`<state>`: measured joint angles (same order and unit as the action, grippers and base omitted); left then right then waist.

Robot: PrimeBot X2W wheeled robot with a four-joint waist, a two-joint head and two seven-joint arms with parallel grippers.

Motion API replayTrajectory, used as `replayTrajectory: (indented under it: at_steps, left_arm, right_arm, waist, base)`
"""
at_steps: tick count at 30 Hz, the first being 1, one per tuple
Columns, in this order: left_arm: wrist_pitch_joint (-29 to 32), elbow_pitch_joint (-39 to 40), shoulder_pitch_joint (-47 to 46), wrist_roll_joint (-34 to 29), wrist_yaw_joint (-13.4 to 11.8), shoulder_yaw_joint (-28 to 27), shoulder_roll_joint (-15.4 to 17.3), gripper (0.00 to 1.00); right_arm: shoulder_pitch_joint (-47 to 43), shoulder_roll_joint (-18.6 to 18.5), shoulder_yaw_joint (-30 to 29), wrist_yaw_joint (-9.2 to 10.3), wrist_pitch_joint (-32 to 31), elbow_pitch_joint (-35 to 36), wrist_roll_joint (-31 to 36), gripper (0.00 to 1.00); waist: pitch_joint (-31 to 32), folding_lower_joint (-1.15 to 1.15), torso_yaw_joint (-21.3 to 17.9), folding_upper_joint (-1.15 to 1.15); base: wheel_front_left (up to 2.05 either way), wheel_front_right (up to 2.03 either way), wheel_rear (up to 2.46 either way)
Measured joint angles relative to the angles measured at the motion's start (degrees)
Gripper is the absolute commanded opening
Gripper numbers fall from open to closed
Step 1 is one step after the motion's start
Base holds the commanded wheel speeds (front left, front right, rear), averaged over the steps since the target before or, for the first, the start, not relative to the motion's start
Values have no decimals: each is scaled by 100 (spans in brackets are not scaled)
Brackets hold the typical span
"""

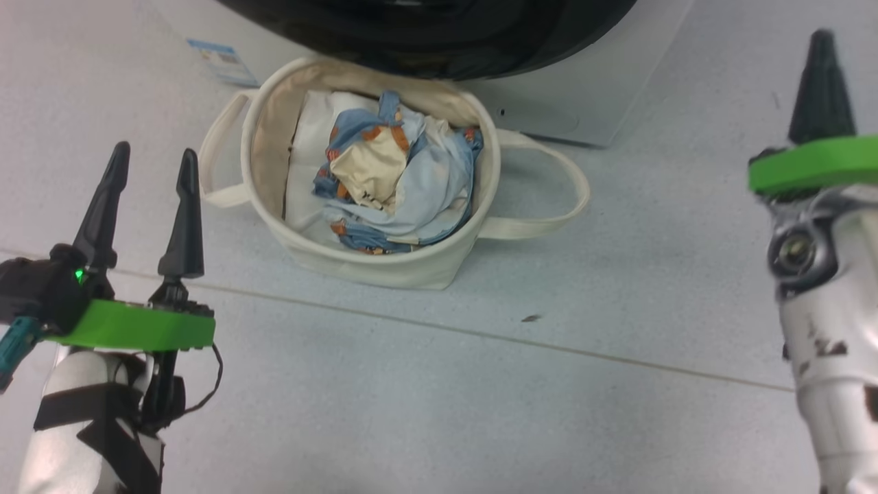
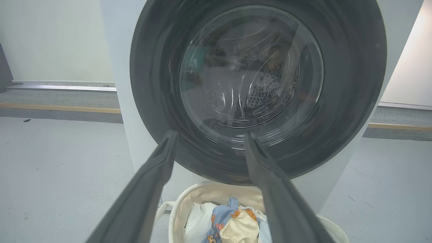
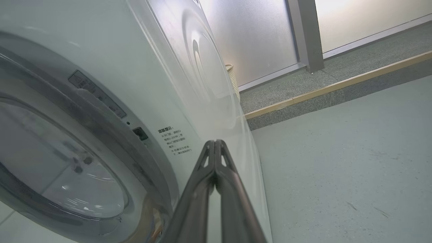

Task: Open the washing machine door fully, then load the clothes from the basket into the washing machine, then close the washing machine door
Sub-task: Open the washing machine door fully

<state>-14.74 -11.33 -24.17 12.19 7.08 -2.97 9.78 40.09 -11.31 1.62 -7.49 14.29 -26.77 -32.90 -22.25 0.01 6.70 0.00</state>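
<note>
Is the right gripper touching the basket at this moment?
Apart. The head view shows a wide stretch of bare floor between the right gripper and the basket, even at its nearer handle.

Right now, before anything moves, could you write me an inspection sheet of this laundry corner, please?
Surface: pale grey floor, one seam line across it.
Job's things: white front-loading washing machine; its round black-rimmed glass door looks shut; round cream canvas basket stands before it, holding light blue, orange-printed clothes.
Clutter: small dark speck on the floor.
Grippers: left gripper open, empty; right gripper shut, empty.
Cables: thin black wire looped beside the left gripper.
Surroundings: frosted wall panels, wood-coloured floor strip.
</note>
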Motion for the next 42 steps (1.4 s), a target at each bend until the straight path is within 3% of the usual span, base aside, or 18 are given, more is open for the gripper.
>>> replayTrajectory:
  at_steps: [4,7,12,17,26,42]
  left_arm:
    - [0,-2,-75,0,1,-69,-23,100]
    - [0,-2,-93,2,2,-134,-35,100]
    - [0,1,-236,2,8,-137,-99,100]
    - [0,-2,-261,2,8,-155,-98,100]
    - [0,-7,-260,23,8,-129,-97,100]
    - [0,-7,-259,168,9,-92,-54,100]
  right_arm:
    - [458,-48,-37,0,0,-215,-662,0]
    - [818,-9,-118,0,-177,-325,-1713,0]
    - [1240,22,-477,1,-1121,-494,-3596,0]
    - [1466,25,-615,1,-2134,-936,-4571,0]
    - [1885,-7,-570,1,-2965,-969,-5092,0]
    - [2245,52,-477,2,-3263,-809,-5434,0]
  waist:
    - [-173,0,80,0]
    - [-314,0,138,0]
    - [-507,0,265,0]
    - [-546,0,358,0]
    - [-515,-1,423,0]
    - [-652,-1,423,0]
  base:
    - [0,0,0]
    - [0,0,0]
    - [0,0,0]
    - [0,0,0]
    - [0,0,0]
    - [0,0,0]
